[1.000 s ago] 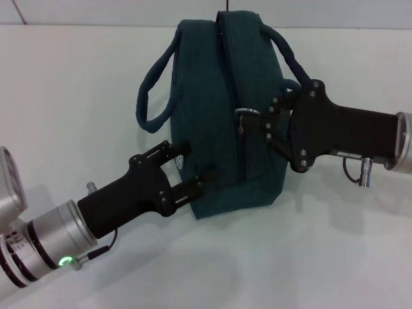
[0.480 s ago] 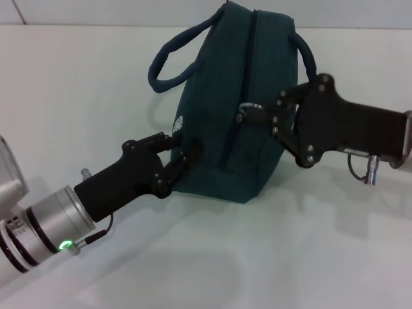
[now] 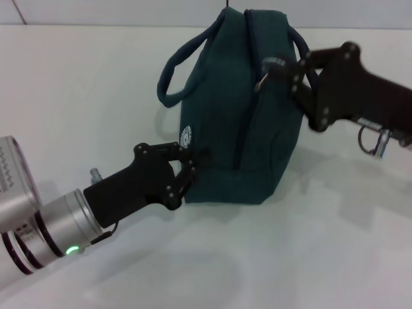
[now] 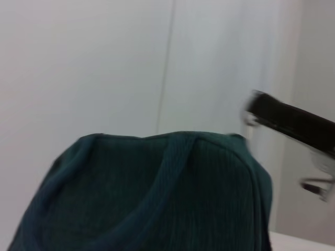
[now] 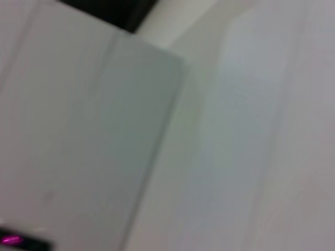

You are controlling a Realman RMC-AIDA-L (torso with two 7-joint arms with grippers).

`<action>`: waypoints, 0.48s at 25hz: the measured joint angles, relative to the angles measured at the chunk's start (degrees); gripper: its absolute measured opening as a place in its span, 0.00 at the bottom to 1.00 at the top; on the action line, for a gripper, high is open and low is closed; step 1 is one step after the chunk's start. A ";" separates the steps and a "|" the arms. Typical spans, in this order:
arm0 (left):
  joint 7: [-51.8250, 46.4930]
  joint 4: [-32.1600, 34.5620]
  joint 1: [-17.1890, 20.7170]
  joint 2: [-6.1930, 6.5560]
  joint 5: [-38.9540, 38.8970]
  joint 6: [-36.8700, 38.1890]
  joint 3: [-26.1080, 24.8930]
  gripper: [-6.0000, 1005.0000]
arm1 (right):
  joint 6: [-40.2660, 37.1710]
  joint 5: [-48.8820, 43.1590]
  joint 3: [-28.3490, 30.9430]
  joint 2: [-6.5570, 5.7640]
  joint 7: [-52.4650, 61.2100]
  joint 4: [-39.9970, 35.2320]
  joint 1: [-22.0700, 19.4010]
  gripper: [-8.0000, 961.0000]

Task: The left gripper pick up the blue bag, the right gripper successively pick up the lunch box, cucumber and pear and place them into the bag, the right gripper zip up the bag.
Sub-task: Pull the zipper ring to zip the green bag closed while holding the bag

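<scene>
Gripping the blue bag (image 3: 248,122): left claw (image 3: 188,168) low, right claw (image 3: 278,66) high.

I can read no words or numbers anywhere. The only mark is a small round white logo (image 3: 187,135) on the side of the blue bag (image 3: 239,109), near my left gripper (image 3: 187,171); its design is too small to make out.

A plain test room or lab: a bare, smooth white worktop (image 3: 290,257) whose far edge meets pale, seamed wall panels (image 4: 104,63).
</scene>
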 joint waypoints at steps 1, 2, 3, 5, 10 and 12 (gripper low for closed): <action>0.00 0.00 0.00 0.00 0.00 0.00 0.00 0.18 | 0.00 0.00 0.00 0.00 0.00 0.00 0.00 0.02; 0.27 0.00 -0.23 -0.01 0.43 0.00 0.01 0.16 | 0.43 3.12 -0.06 0.00 -0.70 1.05 0.00 0.02; 0.39 0.00 -0.46 0.00 0.88 -0.01 0.01 0.15 | 0.62 4.78 -0.05 0.00 -1.17 1.65 -0.01 0.02; 0.60 0.01 -1.00 0.12 2.36 -0.07 0.06 0.12 | 0.91 6.76 0.18 0.00 -1.63 2.31 -0.02 0.02; 1.24 0.22 -1.42 0.51 3.46 0.04 0.07 0.09 | 3.55 12.89 0.20 -0.03 -2.39 3.37 -0.31 0.02; 1.11 0.29 -1.45 0.58 3.24 0.21 -0.24 0.08 | 4.02 15.36 -0.77 -0.04 -3.87 4.36 -0.37 0.02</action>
